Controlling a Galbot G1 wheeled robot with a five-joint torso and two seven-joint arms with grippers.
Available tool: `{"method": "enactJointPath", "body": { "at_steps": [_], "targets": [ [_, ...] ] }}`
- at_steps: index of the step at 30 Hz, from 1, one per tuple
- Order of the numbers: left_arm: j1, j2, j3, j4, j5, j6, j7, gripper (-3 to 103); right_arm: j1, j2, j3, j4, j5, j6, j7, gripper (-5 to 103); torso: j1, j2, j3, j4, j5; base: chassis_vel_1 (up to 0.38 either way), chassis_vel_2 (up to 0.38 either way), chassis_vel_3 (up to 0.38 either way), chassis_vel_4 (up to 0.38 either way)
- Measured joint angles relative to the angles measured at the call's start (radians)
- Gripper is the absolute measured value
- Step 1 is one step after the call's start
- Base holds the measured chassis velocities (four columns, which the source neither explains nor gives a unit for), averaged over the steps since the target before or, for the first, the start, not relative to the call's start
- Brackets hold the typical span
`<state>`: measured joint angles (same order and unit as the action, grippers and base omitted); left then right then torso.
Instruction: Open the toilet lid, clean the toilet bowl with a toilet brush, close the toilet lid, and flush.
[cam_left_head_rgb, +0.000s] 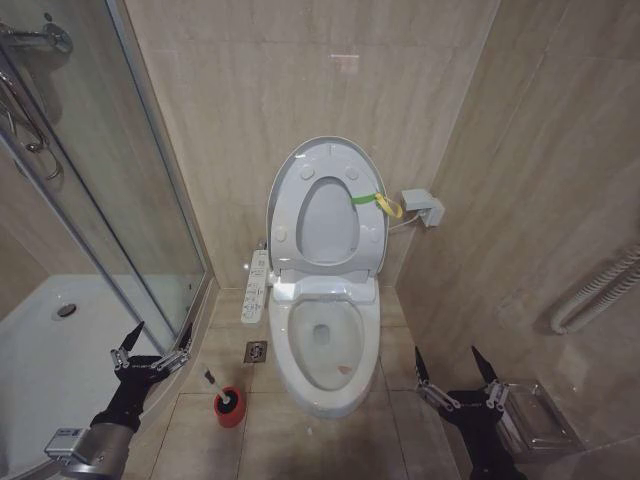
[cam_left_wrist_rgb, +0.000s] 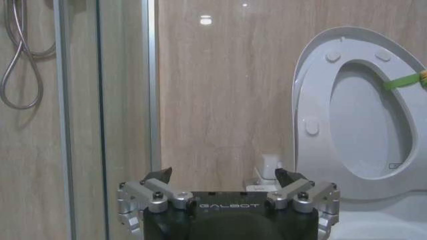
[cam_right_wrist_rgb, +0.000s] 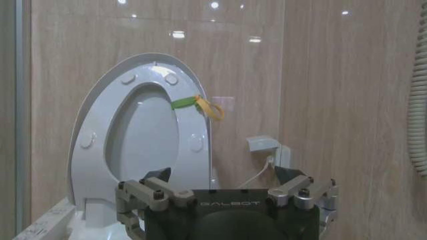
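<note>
Here, toilet brush (cam_left_head_rgb: 222, 392) upright in holder, floor left of toilet bowl (cam_left_head_rgb: 325, 345): light, thin, rigid; grasp mid-handle. Left gripper (cam_left_head_rgb: 151, 347), right gripper (cam_left_head_rgb: 452, 372): both spread open, empty.

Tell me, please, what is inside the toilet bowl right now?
The toilet bowl holds water at its bottom and a small reddish mark on its inner wall. The toilet brush stands outside, in its holder. The drain below stays hidden.

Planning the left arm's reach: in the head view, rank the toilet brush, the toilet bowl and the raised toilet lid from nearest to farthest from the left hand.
1. The toilet brush, in its red holder on the floor just right of the left hand.
2. The toilet bowl, farther right.
3. The toilet lid, upright against the back wall.
</note>
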<state>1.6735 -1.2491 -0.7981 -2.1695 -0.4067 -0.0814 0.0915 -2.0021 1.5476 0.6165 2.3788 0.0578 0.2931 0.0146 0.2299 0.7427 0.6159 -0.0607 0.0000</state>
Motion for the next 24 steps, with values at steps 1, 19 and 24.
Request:
{"method": "enactJointPath", "body": {
  "at_steps": [1, 19, 24],
  "targets": [
    [0.000, 0.000, 0.000, 0.000, 0.000, 0.000, 0.000, 100, 0.000, 0.000, 0.000, 0.000, 0.000, 0.000, 0.000, 100, 0.000, 0.000, 0.000, 0.0000, 0.0000, 0.000, 0.000, 0.000, 0.000],
    [0.000, 0.000, 0.000, 0.000, 0.000, 0.000, 0.000, 100, 0.000, 0.000, 0.000, 0.000, 0.000, 0.000, 0.000, 100, 0.000, 0.000, 0.000, 0.0000, 0.0000, 0.000, 0.000, 0.000, 0.000],
    [0.000, 0.000, 0.000, 0.000, 0.000, 0.000, 0.000, 100, 0.000, 0.000, 0.000, 0.000, 0.000, 0.000, 0.000, 100, 0.000, 0.000, 0.000, 0.0000, 0.0000, 0.000, 0.000, 0.000, 0.000]
  ]
}}
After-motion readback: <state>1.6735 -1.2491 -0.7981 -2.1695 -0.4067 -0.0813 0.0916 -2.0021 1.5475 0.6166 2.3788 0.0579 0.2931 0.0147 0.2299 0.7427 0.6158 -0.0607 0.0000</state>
